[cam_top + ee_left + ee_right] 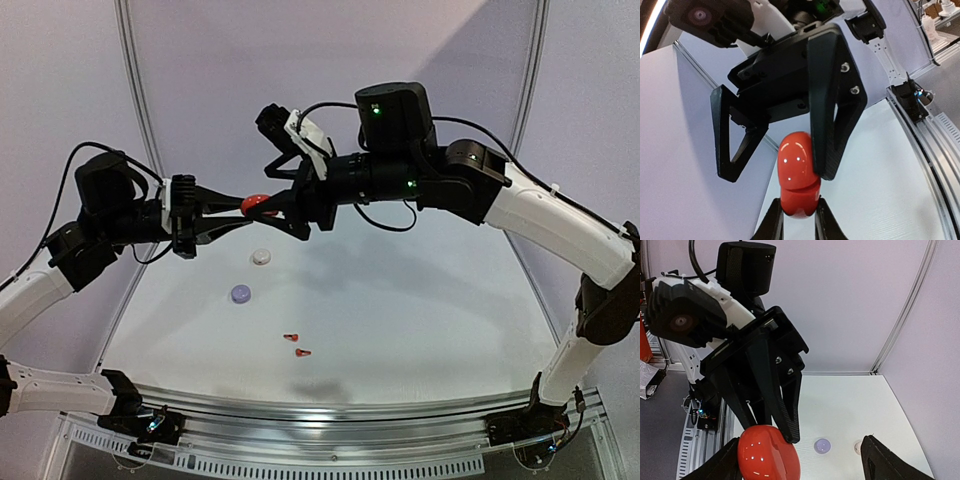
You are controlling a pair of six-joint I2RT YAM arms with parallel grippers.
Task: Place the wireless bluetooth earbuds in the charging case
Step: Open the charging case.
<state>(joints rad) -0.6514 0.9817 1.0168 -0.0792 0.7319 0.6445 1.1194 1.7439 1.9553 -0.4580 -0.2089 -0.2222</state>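
Red case (796,170) in left end effector (798,222)

- Red charging case (799,170): smooth, glossy plastic with bright highlights.
- Left claw (243,207) and right claw (780,175): matt black plastic, faintly textured.
- Worktop (400,300): smooth, matt white.
- Front rail (350,405): brushed metal.

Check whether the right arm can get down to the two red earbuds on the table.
Probably yes. The right gripper is open, though up by the red case the left gripper holds; the red earbuds lie in the open on the table, nothing over them.
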